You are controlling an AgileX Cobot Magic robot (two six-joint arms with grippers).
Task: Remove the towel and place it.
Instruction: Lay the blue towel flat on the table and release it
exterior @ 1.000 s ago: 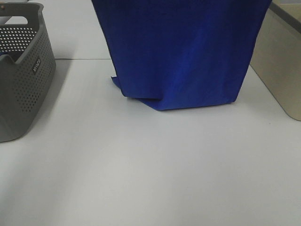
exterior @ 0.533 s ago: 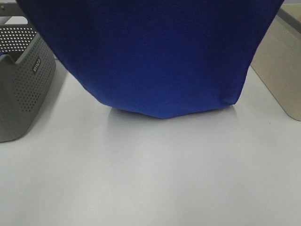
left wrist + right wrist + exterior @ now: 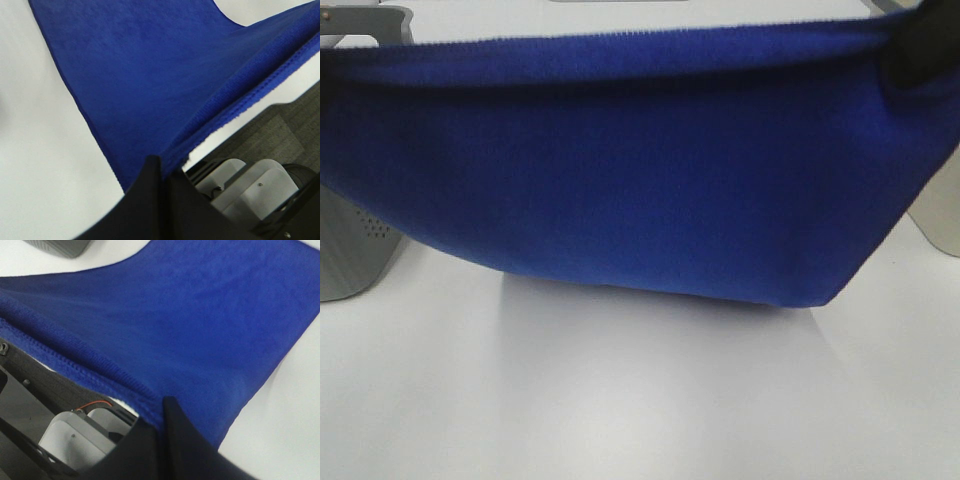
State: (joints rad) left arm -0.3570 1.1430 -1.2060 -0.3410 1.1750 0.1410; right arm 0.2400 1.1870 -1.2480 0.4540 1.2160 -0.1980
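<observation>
The royal-blue towel [image 3: 640,170] hangs stretched wide across the exterior high view, top hem taut, lower edge sagging just above the white table [image 3: 640,400]. My left gripper [image 3: 162,167] is shut on one upper corner of the towel [image 3: 150,75]. My right gripper [image 3: 161,412] is shut on the other upper corner of the towel [image 3: 200,315]. In the exterior high view the right gripper [image 3: 920,45] shows as a dark shape at the top right. The left one is out of view past the left edge.
The grey perforated basket [image 3: 350,255] stands at the left, mostly hidden behind the towel; a corner of it shows in the right wrist view [image 3: 60,246]. A beige box [image 3: 938,215] stands at the right edge. Bare table lies in front of the towel.
The towel has been spread much wider, from a narrow hanging drape to a taut band. Its top hem has dropped into view, and it now covers most of the basket.
</observation>
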